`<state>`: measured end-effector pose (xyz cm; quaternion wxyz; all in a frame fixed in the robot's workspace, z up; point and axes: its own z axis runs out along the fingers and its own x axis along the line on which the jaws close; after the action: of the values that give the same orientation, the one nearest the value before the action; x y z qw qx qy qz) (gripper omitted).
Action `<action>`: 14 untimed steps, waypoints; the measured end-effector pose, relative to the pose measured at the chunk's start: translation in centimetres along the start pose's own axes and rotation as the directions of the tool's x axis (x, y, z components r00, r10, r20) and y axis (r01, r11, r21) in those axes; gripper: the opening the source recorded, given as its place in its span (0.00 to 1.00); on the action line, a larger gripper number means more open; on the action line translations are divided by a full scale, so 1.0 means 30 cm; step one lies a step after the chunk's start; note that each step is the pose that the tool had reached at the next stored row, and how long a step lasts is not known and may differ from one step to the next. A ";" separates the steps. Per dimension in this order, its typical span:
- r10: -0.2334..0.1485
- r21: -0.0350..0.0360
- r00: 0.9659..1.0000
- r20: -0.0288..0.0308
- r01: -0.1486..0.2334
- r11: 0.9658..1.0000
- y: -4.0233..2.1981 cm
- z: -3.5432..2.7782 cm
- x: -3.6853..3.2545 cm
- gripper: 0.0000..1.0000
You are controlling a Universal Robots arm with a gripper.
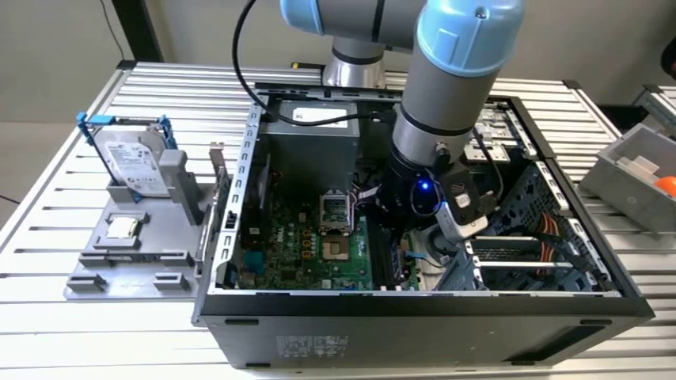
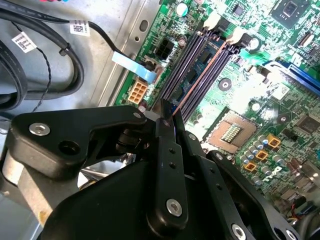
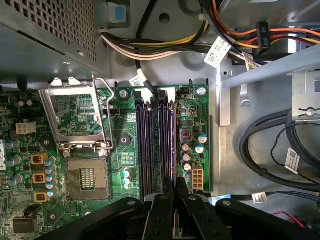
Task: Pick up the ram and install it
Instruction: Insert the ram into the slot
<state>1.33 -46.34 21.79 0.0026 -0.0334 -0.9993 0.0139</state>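
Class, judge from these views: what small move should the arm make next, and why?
Probably ease straight down: the black pincer grips the thin dark green ram stick edge-on above the long dark memory slots, seemingly parallel to them, not yet seated.

An open computer case (image 1: 423,305) is seen on a slatted table (image 1: 63,332). A hard drive (image 1: 135,162) is propped upright in a grey holder (image 1: 127,265) beside it.

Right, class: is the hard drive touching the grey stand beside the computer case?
Touching. In the exterior view the hard drive stands upright with its lower edge seated in the grey stand.
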 end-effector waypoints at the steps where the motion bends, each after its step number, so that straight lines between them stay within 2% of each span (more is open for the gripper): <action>1: 0.000 0.000 1.000 0.000 0.000 1.000 0.000 0.001 0.000 0.00; 14: 0.000 0.000 1.000 0.000 0.000 1.000 0.002 0.012 0.001 0.00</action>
<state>1.32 -46.29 21.44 0.0027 -0.0333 -0.9993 0.0141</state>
